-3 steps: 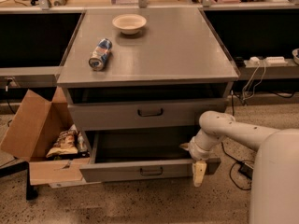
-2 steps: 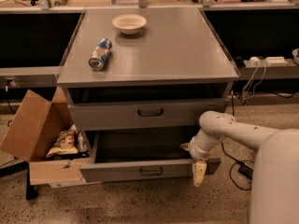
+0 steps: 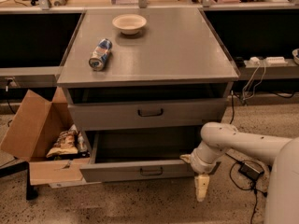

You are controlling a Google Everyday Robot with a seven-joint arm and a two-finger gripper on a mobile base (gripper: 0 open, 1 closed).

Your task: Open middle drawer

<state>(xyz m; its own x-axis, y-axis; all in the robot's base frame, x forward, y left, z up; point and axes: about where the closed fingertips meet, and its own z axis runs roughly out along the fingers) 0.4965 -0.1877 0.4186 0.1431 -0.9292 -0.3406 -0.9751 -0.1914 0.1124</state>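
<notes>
The middle drawer [image 3: 140, 171] is a wide grey drawer pulled well out of the grey cabinet [image 3: 154, 55], showing its deep, dark tray. Its small dark loop handle [image 3: 152, 171] sits at the centre of the front panel. My gripper [image 3: 202, 187] hangs pointing down at the right end of that front panel, just below its corner and well right of the handle. It holds nothing that I can see. Above it, another grey drawer [image 3: 150, 112] with its own loop handle stands only slightly out.
A blue can [image 3: 100, 54] lies on its side and a cream bowl [image 3: 129, 23] stands on the cabinet top. An open cardboard box [image 3: 35, 134] with snack bags [image 3: 63, 143] sits on the floor to the left. Cables and a power brick [image 3: 250, 169] lie at the right.
</notes>
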